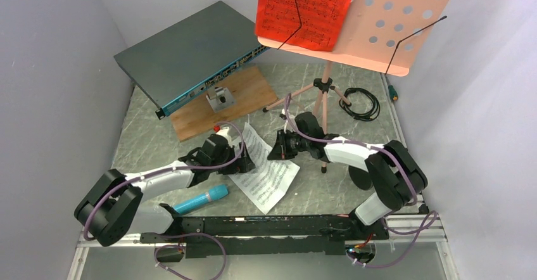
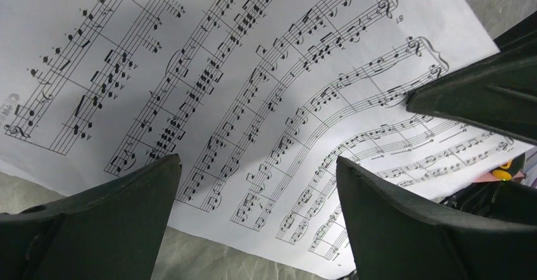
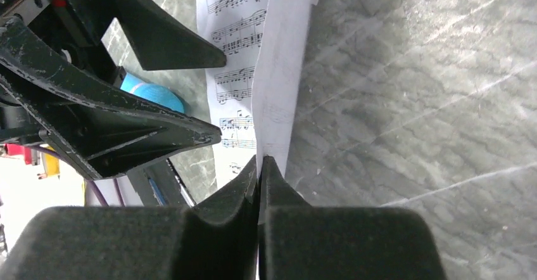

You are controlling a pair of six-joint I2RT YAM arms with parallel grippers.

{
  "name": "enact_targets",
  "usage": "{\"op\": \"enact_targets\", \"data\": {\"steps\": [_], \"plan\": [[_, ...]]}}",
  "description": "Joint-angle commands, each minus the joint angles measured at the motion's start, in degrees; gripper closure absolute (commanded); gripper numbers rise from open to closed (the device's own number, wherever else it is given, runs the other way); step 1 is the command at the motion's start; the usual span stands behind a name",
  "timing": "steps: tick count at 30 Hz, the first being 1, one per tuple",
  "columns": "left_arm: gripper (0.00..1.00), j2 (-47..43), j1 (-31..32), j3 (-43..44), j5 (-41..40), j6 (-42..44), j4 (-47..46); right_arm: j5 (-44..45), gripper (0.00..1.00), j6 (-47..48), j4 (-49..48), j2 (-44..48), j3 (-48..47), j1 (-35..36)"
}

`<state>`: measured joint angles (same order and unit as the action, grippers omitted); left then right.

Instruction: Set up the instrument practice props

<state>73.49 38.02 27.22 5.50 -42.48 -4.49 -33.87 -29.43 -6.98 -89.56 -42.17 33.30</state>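
Note:
A white sheet-music page (image 1: 266,173) lies on the marble table between both arms. My right gripper (image 1: 279,149) is shut on the page's edge, seen end-on in the right wrist view (image 3: 259,161). My left gripper (image 1: 244,162) is open just above the page's left side, with its fingers spread over the printed staves (image 2: 256,161). The cyan-blue microphone (image 1: 201,199) lies beside the left arm. The salmon-pink music stand (image 1: 396,23) stands at the back and holds a red page (image 1: 304,7). A dark round base (image 1: 360,177) is partly hidden under the right arm.
A dark grey network switch (image 1: 190,52) lies at the back left, resting on a wooden board (image 1: 244,90) with a metal bracket (image 1: 220,97). A coiled black cable (image 1: 361,104) lies by the stand's tripod legs (image 1: 323,99). Grey walls close in both sides.

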Motion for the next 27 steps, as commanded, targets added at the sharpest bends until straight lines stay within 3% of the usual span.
{"op": "enact_targets", "data": {"steps": [1,14,21,27], "plan": [[0.01,-6.1,0.0,-0.2,1.2,2.2,4.0,6.0,1.00,4.4,2.4,6.2,-1.1,0.6],[0.01,-30.1,0.0,10.0,0.2,1.8,15.2,7.7,1.00,15.2,4.2,34.6,1.0,0.1],[0.01,-40.6,0.0,8.0,-1.5,-0.7,9.9,8.3,1.00,19.9,11.0,45.1,-5.4,-0.2],[0.01,-41.3,0.0,6.4,1.4,-4.7,-1.1,8.0,1.00,20.1,11.7,49.8,-10.5,-0.3]]}}
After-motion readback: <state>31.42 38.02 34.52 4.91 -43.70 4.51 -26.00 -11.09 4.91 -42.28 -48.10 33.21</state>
